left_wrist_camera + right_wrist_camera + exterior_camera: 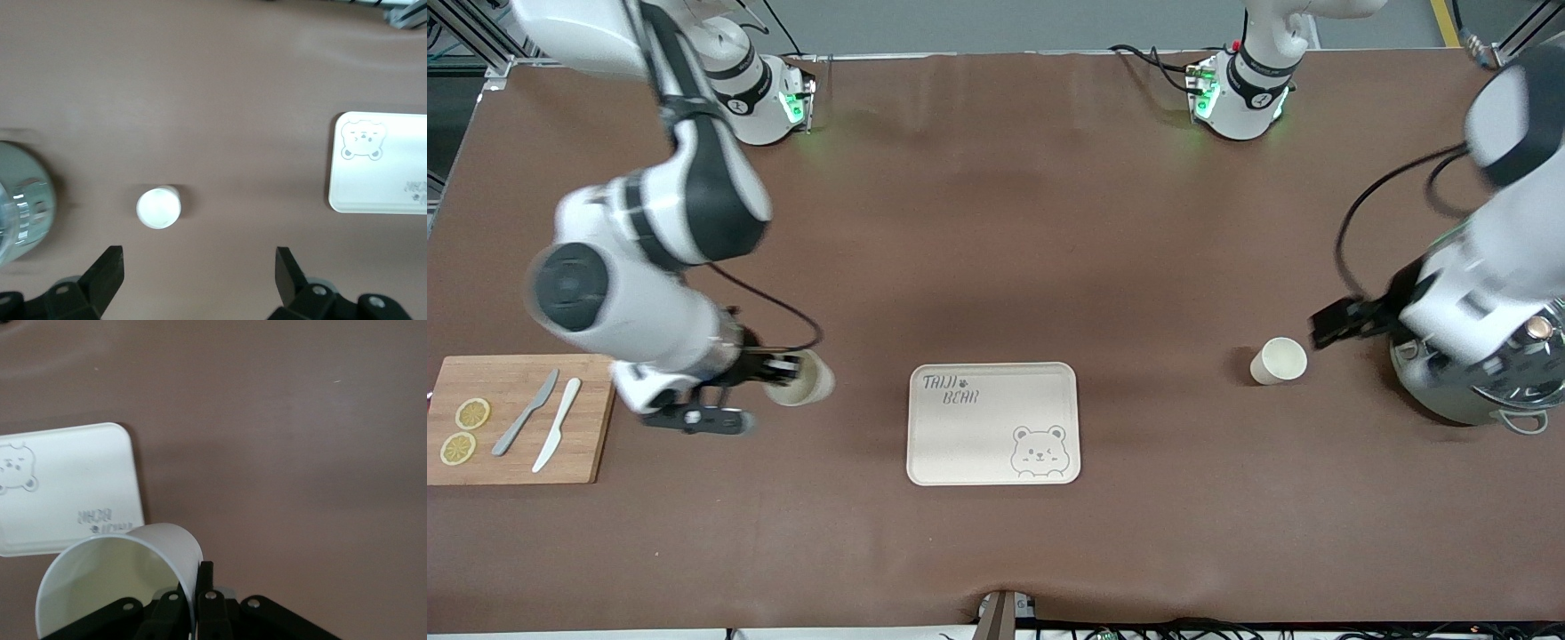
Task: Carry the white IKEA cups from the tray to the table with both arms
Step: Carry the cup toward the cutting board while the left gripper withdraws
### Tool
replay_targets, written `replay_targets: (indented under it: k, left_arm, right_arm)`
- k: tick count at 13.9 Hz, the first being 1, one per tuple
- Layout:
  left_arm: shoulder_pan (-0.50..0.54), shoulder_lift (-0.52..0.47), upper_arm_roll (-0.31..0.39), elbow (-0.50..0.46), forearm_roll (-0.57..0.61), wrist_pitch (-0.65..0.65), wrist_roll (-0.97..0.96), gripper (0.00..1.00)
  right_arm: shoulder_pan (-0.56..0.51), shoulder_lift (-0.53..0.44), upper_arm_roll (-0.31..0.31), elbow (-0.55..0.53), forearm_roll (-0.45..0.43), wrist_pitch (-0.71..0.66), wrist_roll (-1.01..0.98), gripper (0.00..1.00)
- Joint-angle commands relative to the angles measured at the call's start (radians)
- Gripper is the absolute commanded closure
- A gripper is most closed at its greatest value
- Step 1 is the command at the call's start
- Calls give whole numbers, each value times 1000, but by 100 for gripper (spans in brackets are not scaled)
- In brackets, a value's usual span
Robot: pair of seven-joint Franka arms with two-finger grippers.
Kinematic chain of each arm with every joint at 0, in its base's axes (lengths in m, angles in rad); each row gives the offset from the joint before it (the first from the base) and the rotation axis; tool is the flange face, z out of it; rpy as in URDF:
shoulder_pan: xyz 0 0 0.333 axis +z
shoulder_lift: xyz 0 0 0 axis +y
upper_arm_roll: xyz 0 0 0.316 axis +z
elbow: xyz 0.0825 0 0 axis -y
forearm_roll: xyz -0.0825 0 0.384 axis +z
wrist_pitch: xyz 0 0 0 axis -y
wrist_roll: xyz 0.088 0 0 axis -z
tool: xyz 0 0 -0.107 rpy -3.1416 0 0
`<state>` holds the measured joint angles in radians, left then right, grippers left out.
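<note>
**Right hand [783,378] clamped on one cup's rim; left hand [1325,326] apart beside the other.**
At middle left of the front view, the right hand pinched the wall of a white cup [805,379] over the tabletop [996,222], between the cutting board [516,418] and the empty tray [993,423] at lower centre. At middle right, the left hand's fingers stood wide, clear of the second cup [1279,361], which stood upright on the tabletop near a metal pot [1476,373]. The cups appeared light, rigid and smooth; a rim pinch, one finger inside, probably suited them, though a glossy wall might slip.
</note>
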<state>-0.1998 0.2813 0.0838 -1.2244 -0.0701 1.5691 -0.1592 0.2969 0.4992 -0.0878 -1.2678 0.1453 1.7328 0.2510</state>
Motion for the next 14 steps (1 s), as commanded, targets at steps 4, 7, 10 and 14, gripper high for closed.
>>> replay_targets:
  k: [4, 7, 10, 14]
  left_arm:
    - [157, -235, -50, -182, 6, -80, 194, 0]
    - [145, -249, -52, -204, 4, -70, 191, 0]
    - [129, -244, -52, -205, 4, -66, 190, 0]
    - [132, -238, -56, -201, 12, -49, 194, 0]
  right_arm:
    - [-214, -13, 14, -48, 27, -15, -392, 100]
    - [-265, 14, 14, -50, 27, 8, -484, 100]
    - [-291, 71, 13, -56, 22, 59, -506, 100]
    - [-300, 119, 13, -136, 20, 206, -554, 100]
